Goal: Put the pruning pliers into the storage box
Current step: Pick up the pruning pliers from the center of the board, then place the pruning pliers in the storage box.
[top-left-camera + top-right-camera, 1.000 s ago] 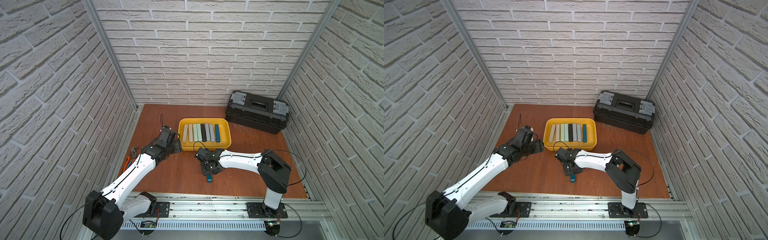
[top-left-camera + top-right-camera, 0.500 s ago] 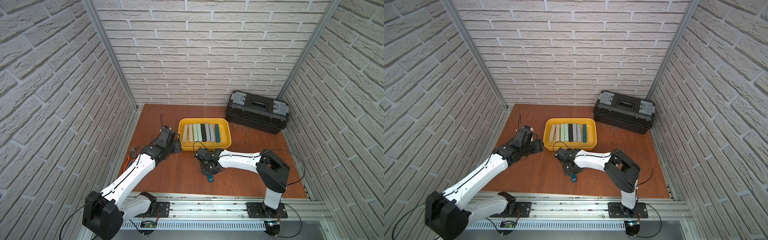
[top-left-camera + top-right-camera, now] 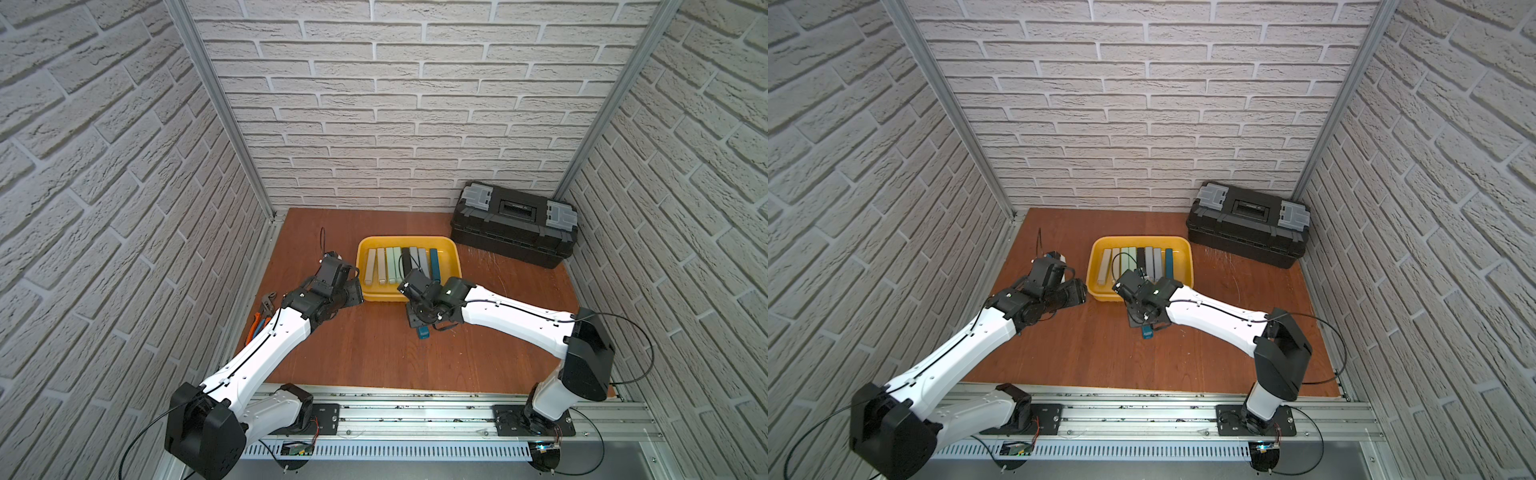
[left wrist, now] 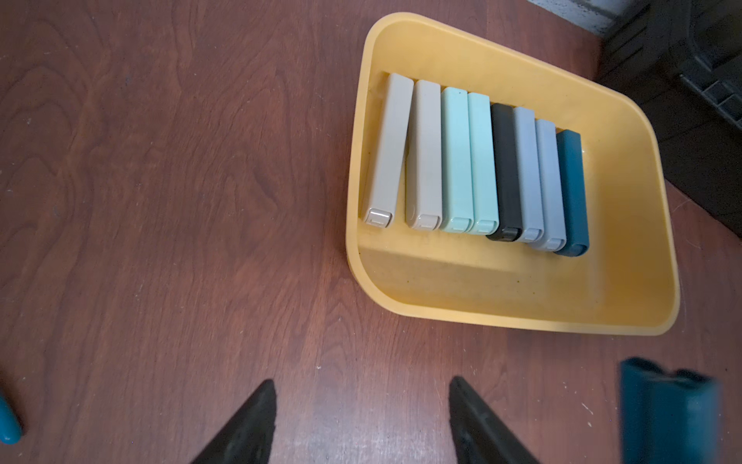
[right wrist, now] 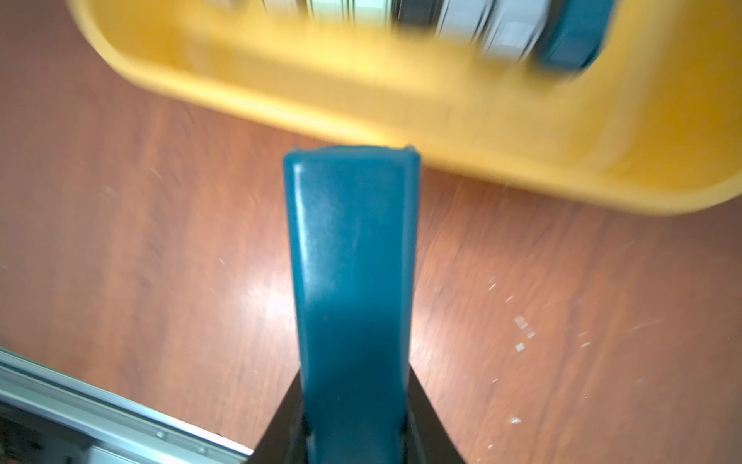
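We count nine bars. Eight slim rectangular plastic bars [image 3: 399, 266] lie side by side in the one shallow yellow plastic tub [image 4: 353, 160]: two beige bars [image 4: 391, 148], two mint green bars [image 4: 457, 160], one black bar [image 4: 504, 168], two grey bars [image 4: 530, 172] and one teal bar [image 4: 572, 189]. The ninth, a second teal bar [image 5: 349, 261], is clamped in the right pincer [image 5: 353, 422] outside the tub, near its front wall, over the brown wooden worktop [image 3: 374, 353]. The left pincer [image 4: 361, 383] hangs with jaws apart and empty beside the tub's near left corner. One black toolbox with grey latches [image 3: 513, 232] stands behind. One pair of orange-handled pliers [image 3: 259, 320] lies at the worktop's left edge.
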You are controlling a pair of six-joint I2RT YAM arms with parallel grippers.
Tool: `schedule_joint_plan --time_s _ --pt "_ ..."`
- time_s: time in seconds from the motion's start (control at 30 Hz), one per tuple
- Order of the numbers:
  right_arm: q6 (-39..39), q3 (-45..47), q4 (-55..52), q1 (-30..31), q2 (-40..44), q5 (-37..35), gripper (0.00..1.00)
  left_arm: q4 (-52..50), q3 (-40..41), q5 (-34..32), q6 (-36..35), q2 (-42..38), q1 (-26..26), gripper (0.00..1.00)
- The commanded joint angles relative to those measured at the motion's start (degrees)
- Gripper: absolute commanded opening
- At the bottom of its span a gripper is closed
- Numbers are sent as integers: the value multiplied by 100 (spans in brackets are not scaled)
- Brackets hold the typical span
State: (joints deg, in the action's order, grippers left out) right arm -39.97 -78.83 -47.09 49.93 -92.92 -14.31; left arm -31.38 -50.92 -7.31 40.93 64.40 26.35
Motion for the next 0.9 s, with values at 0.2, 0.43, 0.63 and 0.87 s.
schedule_joint_plan --time_s 0.2,0.43,0.63,0.87 --pt "1220 -1022 210 -1220 -335 -698 24 17 -298 -41 -7 35 -41 68" --pt "1637 -1795 631 -1925 -1497 -786 24 -147 -404 -81 8 -24 -42 68" --pt "1796 -2552 604 -2271 -2546 -669 23 -313 -610 -121 -76 41 -41 68" --pt "1883 -3001 519 -2548 -3148 -758 22 -282 -683 -64 -78 118 -40 68"
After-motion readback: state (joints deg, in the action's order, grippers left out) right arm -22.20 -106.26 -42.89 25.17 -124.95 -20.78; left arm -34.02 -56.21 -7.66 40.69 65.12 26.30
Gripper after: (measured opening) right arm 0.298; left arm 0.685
